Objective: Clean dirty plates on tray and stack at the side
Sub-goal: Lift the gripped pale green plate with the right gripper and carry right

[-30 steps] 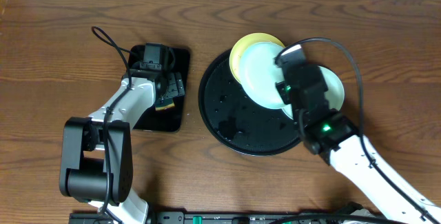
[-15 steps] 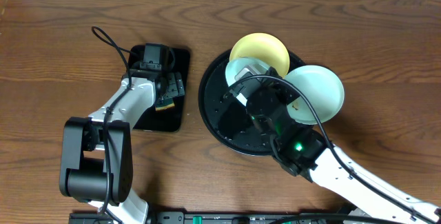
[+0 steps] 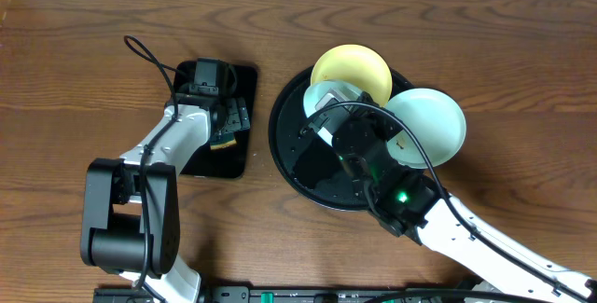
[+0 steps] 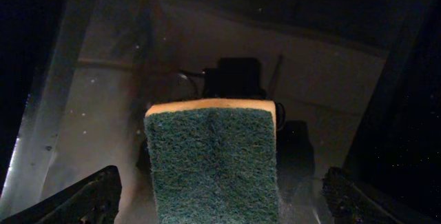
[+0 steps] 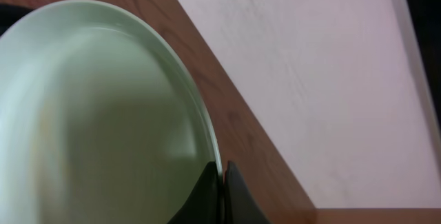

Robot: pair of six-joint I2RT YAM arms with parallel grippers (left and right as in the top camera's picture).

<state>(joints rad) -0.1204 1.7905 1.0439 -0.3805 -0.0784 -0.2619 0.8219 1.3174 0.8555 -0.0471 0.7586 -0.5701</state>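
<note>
No side stack yet: yellow plate (image 3: pixel 350 68) and both mint-green plates (image 3: pixel 427 121) lie on or overhang the round black tray (image 3: pixel 291 146), right gripper (image 5: pixel 222 176) pinching one mint-green plate's rim, left gripper (image 4: pixel 222 200) spread over the sponge (image 4: pixel 212 155).

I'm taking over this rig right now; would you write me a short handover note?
Left gripper: open, straddling the sponge on the small rectangular tray.
Right gripper: shut on the rim of a mint-green plate over the round tray.
Yellow plate: at that tray's far edge. Second mint-green plate: overhanging its right rim.
Done: nothing stacked at the side yet.
Left: wipe the plates with the sponge, then stack them beside the tray.
</note>
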